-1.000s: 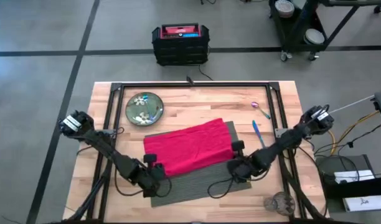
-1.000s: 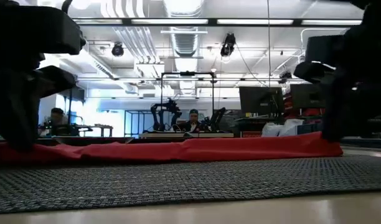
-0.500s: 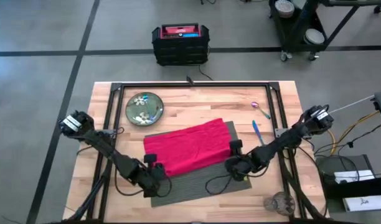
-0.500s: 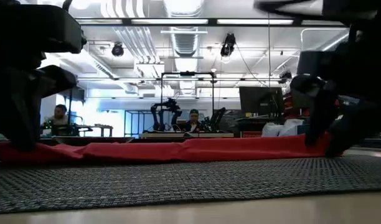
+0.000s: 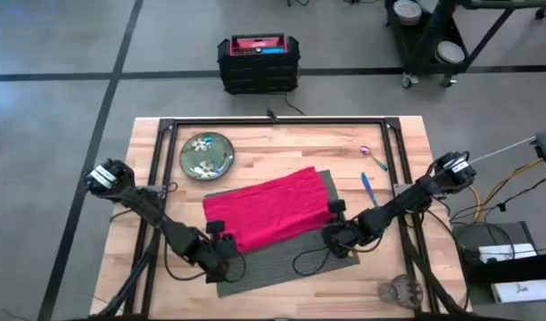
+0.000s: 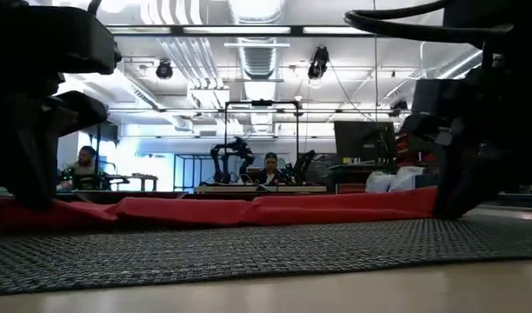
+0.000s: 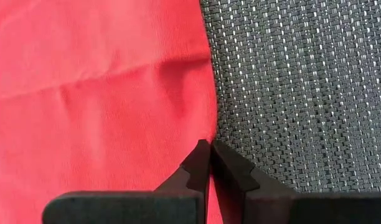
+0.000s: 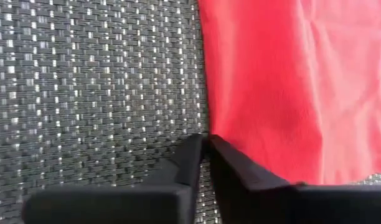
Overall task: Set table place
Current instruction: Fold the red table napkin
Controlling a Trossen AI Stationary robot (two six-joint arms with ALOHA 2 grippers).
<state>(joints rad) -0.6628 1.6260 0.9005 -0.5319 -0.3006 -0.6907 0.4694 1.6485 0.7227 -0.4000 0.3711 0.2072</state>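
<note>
My left gripper (image 5: 221,242) is down low at the near left corner of the red napkin (image 5: 269,211), over the dark grey ribbed placemat (image 5: 282,264). In my left wrist view its fingers (image 7: 192,169) are pressed together, tips meeting right on the napkin's (image 7: 97,93) edge where it borders the placemat (image 7: 302,87), pinching the cloth there. In the low view the same gripper (image 6: 27,187) stands at the left end of the napkin (image 6: 249,210), which lies flat in a long red band across the placemat (image 6: 266,248).

The napkin is spread, slightly askew, over most of the placemat in the middle of the desk (image 5: 282,138); a strip of mat shows along the near side. Behind its left part, toward the far side of the desk, sits the round green flower-patterned plate (image 5: 207,155), well apart from the cloth.

My right gripper (image 5: 332,232) is at the napkin's near right corner. In my right wrist view its fingers (image 8: 237,165) are closed to a point on the edge of the napkin (image 8: 271,81), with placemat (image 8: 91,81) weave beside it, nipping the cloth. The low view shows this gripper (image 6: 453,196) at the napkin's right end.

Further right on the bare desk lie the blue utensil (image 5: 368,189) and, beyond it, the purple utensil (image 5: 373,157). The small clear glass (image 5: 401,289) stands at the near right corner of the desk, apart from everything.
</note>
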